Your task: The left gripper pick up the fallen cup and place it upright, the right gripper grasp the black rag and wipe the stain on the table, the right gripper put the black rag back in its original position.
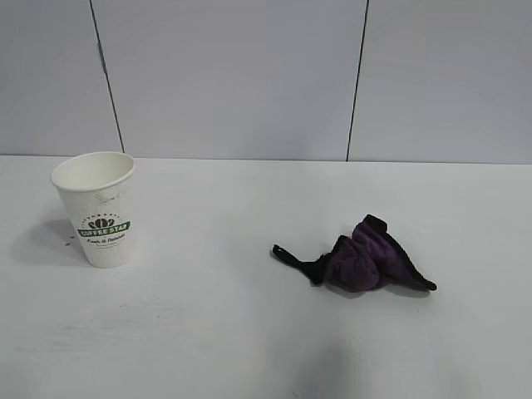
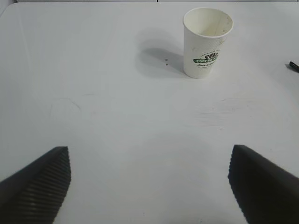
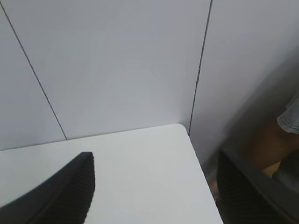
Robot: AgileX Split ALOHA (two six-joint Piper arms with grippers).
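Note:
The white paper cup (image 1: 97,208) with the green COFFEE STAR logo stands upright at the left of the white table (image 1: 208,332). It also shows in the left wrist view (image 2: 206,43), far from my left gripper (image 2: 149,179), which is open and empty over bare table. The black rag (image 1: 362,258) with its purple middle lies crumpled right of centre; its tip shows in the left wrist view (image 2: 293,66). My right gripper (image 3: 156,186) is open and empty over a far table corner. No stain shows on the table. Neither arm shows in the exterior view.
A grey panelled wall (image 1: 249,75) runs behind the table. In the right wrist view the table's corner edge (image 3: 187,133) meets the wall, with a person's arm (image 3: 280,135) beyond it. A few tiny dark specks (image 2: 166,63) lie beside the cup.

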